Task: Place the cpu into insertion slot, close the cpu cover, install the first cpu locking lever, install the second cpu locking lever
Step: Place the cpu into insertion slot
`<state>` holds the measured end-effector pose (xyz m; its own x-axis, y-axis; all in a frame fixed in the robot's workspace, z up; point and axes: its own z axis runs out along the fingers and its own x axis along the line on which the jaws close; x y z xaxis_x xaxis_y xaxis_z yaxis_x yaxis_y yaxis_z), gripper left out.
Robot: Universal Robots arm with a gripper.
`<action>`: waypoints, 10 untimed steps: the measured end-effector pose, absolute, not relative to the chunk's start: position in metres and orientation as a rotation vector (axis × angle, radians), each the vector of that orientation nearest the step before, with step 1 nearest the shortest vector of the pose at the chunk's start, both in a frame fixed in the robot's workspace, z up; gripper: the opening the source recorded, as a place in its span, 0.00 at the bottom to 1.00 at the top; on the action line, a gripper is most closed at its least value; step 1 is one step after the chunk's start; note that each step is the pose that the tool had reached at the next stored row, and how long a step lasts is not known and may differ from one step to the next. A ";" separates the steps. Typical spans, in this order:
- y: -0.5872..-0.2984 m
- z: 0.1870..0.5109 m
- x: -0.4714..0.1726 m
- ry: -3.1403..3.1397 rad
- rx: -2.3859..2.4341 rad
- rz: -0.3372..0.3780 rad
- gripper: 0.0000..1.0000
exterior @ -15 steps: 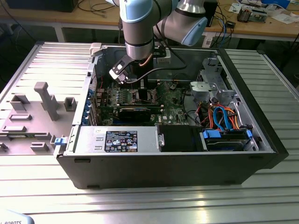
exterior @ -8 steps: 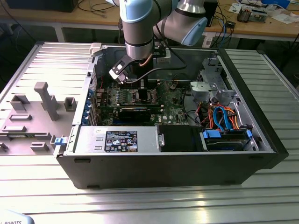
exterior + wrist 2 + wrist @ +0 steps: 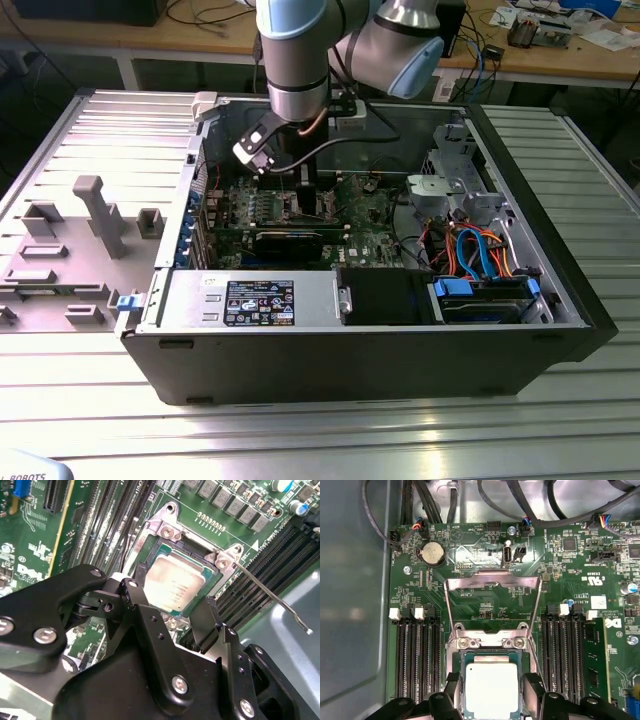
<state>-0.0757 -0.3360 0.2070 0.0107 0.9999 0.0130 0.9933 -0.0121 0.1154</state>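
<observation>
The cpu (image 3: 491, 687) (image 3: 175, 582), a flat square chip with a silver-grey top, lies level in or just over the insertion slot (image 3: 453, 655), whose silvery rim shows around it on the green motherboard (image 3: 370, 215). My gripper (image 3: 492, 692) (image 3: 175, 594) (image 3: 303, 190) is open above the cpu, one black finger beyond each of two opposite edges. The cpu cover (image 3: 470, 582), a silvery frame with a central window, is swung up and open beyond the slot. A thin locking lever (image 3: 270, 592) sticks out free beside the socket.
The board lies inside an open black computer case (image 3: 560, 300). Memory slots (image 3: 417, 655) (image 3: 562, 650) flank the socket. A power supply (image 3: 240, 298) and a drive bay with orange and blue cables (image 3: 480, 250) fill the near side. A grey fixture tray (image 3: 90, 215) lies outside at the exterior view's left.
</observation>
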 end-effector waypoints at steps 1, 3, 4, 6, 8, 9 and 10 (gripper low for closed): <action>-0.336 0.209 -0.076 2.155 2.180 0.139 0.62; -0.336 0.212 -0.076 2.155 2.180 0.138 0.62; -0.336 0.213 -0.076 2.156 2.180 0.138 0.62; -0.336 0.213 -0.075 2.155 2.179 0.133 0.62; -0.336 0.213 -0.075 2.155 2.179 0.132 0.60; -0.336 0.213 -0.075 2.155 2.179 0.132 0.54; -0.336 0.213 -0.075 2.155 2.179 0.132 0.47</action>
